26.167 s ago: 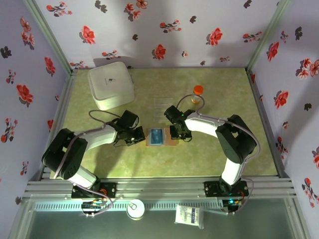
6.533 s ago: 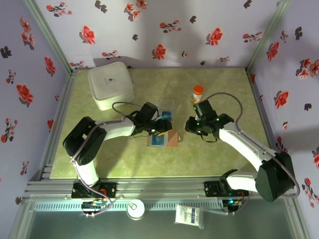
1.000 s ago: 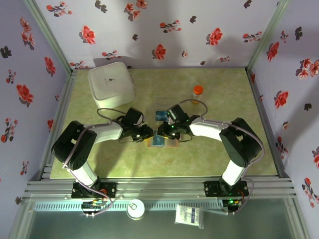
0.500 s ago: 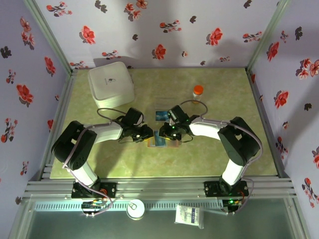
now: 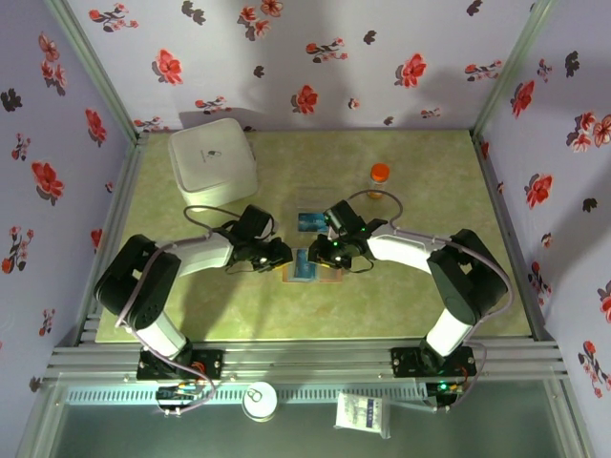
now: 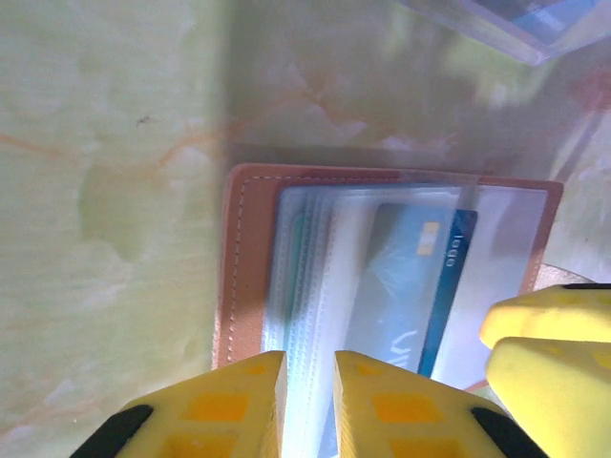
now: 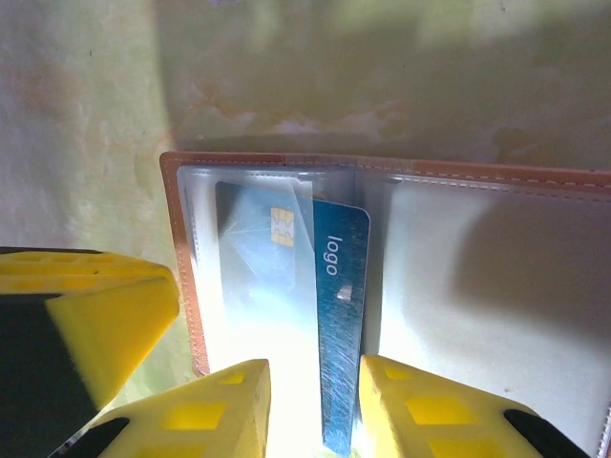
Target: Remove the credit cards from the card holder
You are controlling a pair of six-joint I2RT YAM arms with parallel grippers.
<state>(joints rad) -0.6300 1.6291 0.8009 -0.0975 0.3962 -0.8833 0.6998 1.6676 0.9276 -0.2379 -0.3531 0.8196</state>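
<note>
Left wrist: clear box [image 6: 535, 24] blurred, cropped at upper right; card holder [image 6: 239, 267] lower edge hidden behind left fingers [image 6: 229, 401]. Right wrist: holder's right side cropped; contact between right fingers [image 7: 210, 410] and blue card [image 7: 339, 315] unclear.

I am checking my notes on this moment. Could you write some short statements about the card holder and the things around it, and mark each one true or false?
1. The card holder lies open on the table. True.
2. The blue card lies fully outside the holder, on bare table. False: part of it sits under a clear pocket of the holder.
3. The white container stands at the near right corner. False: it stands at the far left.
4. The left end effector and the right end effector are both at the card holder. True.
5. The blue card carries the word "logo". True.
</note>
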